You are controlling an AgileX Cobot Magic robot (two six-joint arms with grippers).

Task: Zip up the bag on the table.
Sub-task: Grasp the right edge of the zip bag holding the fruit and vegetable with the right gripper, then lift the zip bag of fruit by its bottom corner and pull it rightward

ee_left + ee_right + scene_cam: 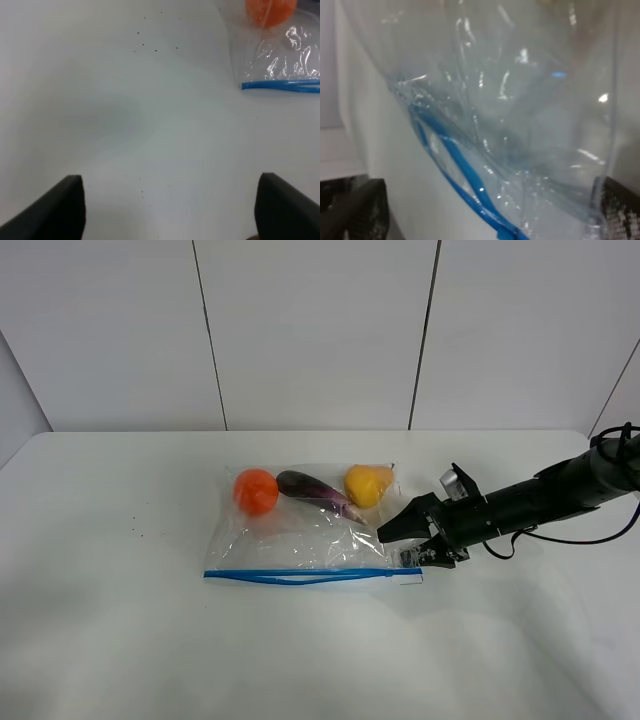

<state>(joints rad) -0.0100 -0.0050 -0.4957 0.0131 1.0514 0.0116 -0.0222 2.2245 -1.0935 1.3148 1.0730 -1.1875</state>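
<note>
The clear crinkly plastic zip bag point(300, 535) lies flat in the middle of the big white table point(120, 640). Its blue zip strip point(300, 576) runs along the edge nearest the high cam. In the mid part the strip shows as 2 blue lines w/ a gap between them, so the zip isn't shut there.

Inside the bag, in a row at the far edge: a round orange fruit point(255, 490), a long dark purple eggplant point(315, 490) & a yellow pear point(368, 485). The eggplant sits between the other two.

The black R gripper point(398, 546) is at the bag's right end, just by the end of the zip strip. Its fingers are wide apart & the bag's corner, w/ the blue strip, is in the gap between them. The long black R arm point(560, 485) comes in low from the right side.

The black L gripper point(170, 210) doesn't show in the high cam. Its own cam shows the fingers wide apart w/ only bare table between them, & the bag's left end well away from them.

Nothing sits on top of the bag or the zip. A few tiny dark specks point(135, 532) dot the table left of the bag.

Behind the table is a plain white panel wall point(310, 330) w/ thin dark seams.
</note>
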